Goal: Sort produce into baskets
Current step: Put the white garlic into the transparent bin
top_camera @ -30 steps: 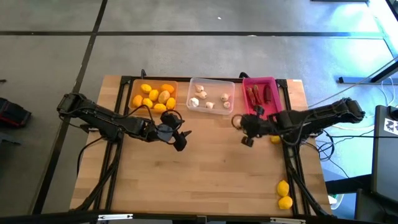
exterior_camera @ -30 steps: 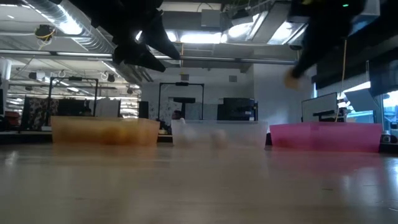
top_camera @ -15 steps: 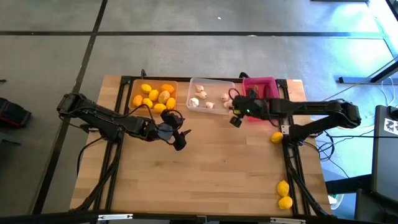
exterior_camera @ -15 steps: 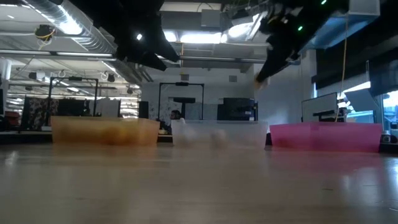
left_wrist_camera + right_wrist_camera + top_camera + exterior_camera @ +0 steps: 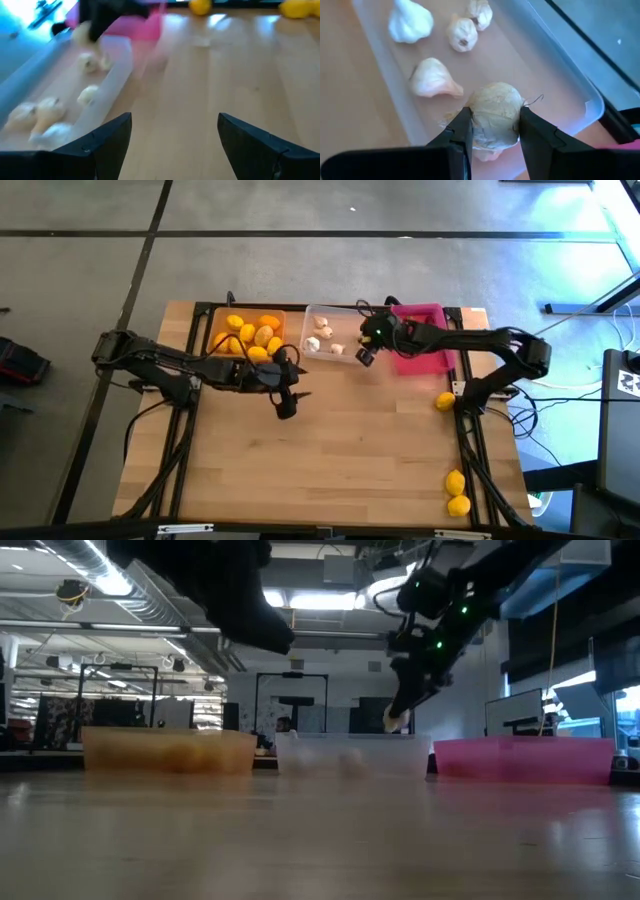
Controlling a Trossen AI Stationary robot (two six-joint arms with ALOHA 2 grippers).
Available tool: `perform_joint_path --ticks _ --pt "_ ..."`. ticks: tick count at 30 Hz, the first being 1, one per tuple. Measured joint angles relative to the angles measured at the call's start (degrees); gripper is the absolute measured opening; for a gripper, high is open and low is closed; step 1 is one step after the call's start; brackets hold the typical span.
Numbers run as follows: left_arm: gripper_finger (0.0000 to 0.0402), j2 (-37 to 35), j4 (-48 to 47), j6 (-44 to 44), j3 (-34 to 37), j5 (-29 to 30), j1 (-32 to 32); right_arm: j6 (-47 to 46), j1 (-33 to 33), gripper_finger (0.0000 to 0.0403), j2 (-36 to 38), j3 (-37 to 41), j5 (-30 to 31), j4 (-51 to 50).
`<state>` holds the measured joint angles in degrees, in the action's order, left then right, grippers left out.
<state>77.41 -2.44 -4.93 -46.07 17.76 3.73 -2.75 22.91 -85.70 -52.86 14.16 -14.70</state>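
Three baskets stand in a row at the table's far edge: an orange one [image 5: 247, 333] with lemons, a clear one [image 5: 338, 332] with garlic bulbs [image 5: 434, 79], and a pink one [image 5: 420, 340] with red chilies. My right gripper [image 5: 495, 135] hangs over the right part of the clear basket [image 5: 350, 753], shut on a garlic bulb [image 5: 495, 116]. My left gripper [image 5: 285, 402] hovers open above the bare table, in front of the orange basket. Nothing is between its fingers [image 5: 175, 135]. My right gripper pinches the garlic bulb by its two round sides [image 5: 476, 120] between its two fingers. The fingers slant down from the table's right side. The bulb [image 5: 396, 720] hangs clear above the clear basket's floor.
Three loose lemons lie on the table's right side: one [image 5: 445, 401] near the right arm's base and two [image 5: 455, 482] [image 5: 459, 505] at the near right corner. The middle and near part of the wooden table [image 5: 350, 460] is bare.
My right gripper has carried the garlic bulb from in front of the pink basket toward the table's left and far edge, and has come down over the clear basket. My left gripper has rolled a little on the spot and has stayed open.
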Motion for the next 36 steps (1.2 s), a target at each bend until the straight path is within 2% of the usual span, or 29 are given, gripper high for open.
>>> perform_joint_path --ticks 4,8,15,23,32,36 --pt "0.0292 0.00 7.72 5.22 3.34 -7.52 -3.36 -1.09 2.53 0.0111 -2.88 0.00 -3.07 1.86" --pt "0.0292 0.00 15.66 6.56 7.74 -13.27 -6.46 -1.77 3.92 0.0111 -5.45 0.00 -4.84 2.03" --pt "0.0292 0.00 19.00 6.20 11.95 -13.71 -10.21 -1.78 3.75 0.0111 -7.31 0.00 -4.75 2.88" --pt "0.0292 0.00 19.65 5.92 12.73 -13.79 -10.69 -1.87 3.75 0.0115 -7.29 0.00 -4.07 3.02" --pt "0.0292 0.00 19.84 5.33 12.73 -13.79 -10.63 -1.87 3.75 0.0176 -7.29 0.00 -3.82 2.71" --pt "0.0292 0.00 19.84 5.33 12.73 -13.79 -10.63 -1.84 3.75 0.0191 -7.27 0.00 -3.83 2.71"
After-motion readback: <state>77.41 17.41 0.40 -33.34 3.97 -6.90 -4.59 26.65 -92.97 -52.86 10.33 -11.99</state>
